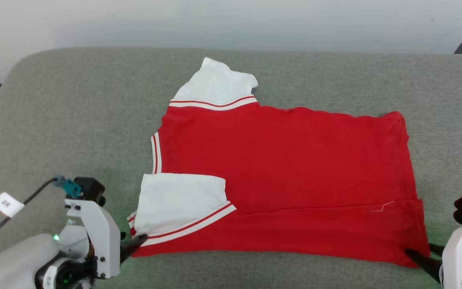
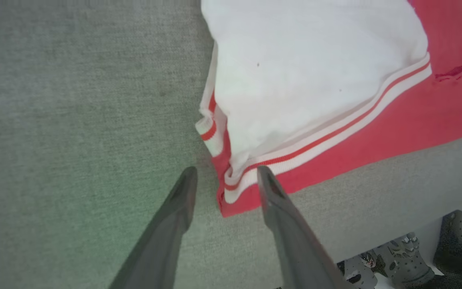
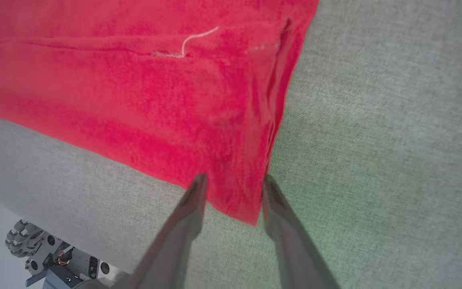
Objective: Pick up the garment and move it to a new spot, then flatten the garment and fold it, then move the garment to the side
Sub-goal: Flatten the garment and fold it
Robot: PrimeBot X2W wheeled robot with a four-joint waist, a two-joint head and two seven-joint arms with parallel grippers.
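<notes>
Garment (image 1: 287, 160) lies part-folded; wrist views show left gripper (image 2: 227, 172) and right gripper (image 3: 235, 178) parted, seemingly astride corners.

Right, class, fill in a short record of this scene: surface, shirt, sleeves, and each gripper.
surface: grey fabric surface
shirt: red shirt, lying flat, with a fold line along its near side
sleeves: white; far sleeve spread out, near sleeve lying on the red
left gripper: open, fingers either side of the shirt's near left corner
right gripper: open, fingers either side of the near right corner
</notes>
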